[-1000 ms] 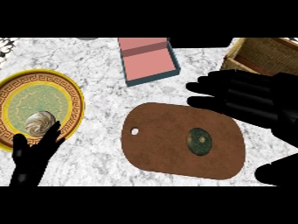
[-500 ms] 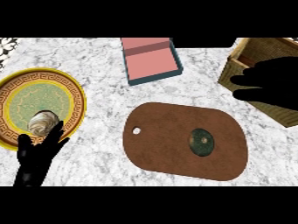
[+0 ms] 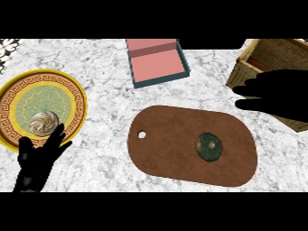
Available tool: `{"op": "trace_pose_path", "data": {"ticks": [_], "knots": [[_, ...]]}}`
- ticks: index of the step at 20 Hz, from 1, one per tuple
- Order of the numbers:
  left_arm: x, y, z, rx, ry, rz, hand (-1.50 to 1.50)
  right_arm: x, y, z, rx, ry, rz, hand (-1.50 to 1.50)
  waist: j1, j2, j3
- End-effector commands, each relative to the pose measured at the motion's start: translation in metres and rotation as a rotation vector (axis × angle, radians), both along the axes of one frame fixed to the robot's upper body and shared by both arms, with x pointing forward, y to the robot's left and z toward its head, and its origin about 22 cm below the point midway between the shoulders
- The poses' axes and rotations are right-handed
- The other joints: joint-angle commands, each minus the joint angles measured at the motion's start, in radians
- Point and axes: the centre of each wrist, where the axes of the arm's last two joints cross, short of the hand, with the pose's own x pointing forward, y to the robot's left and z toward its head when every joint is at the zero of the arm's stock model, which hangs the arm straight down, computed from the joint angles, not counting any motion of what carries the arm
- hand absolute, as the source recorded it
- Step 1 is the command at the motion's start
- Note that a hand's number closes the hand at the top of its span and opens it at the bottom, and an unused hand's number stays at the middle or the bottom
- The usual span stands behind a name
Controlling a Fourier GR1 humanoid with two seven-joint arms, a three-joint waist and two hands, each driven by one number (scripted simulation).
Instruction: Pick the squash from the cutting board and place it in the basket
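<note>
We see a marble desk (image 3: 103,97) holding a brown cutting board (image 3: 173,135) with the dark green squash (image 3: 209,146) lying on it, not yet picked up. The wicker basket (image 3: 276,56) waits at the upper right. Our right hand (image 3: 286,92) hovers before the basket, fingers relaxed, grasping nothing. Our left hand (image 3: 39,162) rests released by a plate (image 3: 39,92).

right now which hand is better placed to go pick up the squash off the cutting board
Right. The right hand hangs over the basket, just above the cutting board where the squash lies. The left hand sits by the plate, across the counter from the squash.
</note>
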Motion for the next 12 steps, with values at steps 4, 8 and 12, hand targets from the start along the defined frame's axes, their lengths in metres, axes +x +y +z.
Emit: {"op": "trace_pose_path", "data": {"ticks": [4, 8, 12], "knots": [[-0.006, -0.001, -0.004, 0.012, 0.091, -0.001, 0.0, -0.01, 0.02, -0.049, 0.046, 0.048, 0.026, -1.5, -0.003, 0.006, -0.009], [-0.005, -0.002, -0.021, -0.001, 0.074, 0.007, 0.0, -0.001, 0.021, -0.088, 0.036, 0.056, 0.015, -1.5, 0.0, 0.01, -0.009], [-0.008, 0.017, -0.013, -0.005, 0.082, 0.013, 0.0, 0.003, 0.029, -0.099, 0.01, 0.037, 0.0, -1.5, 0.004, 0.009, -0.009]]}}
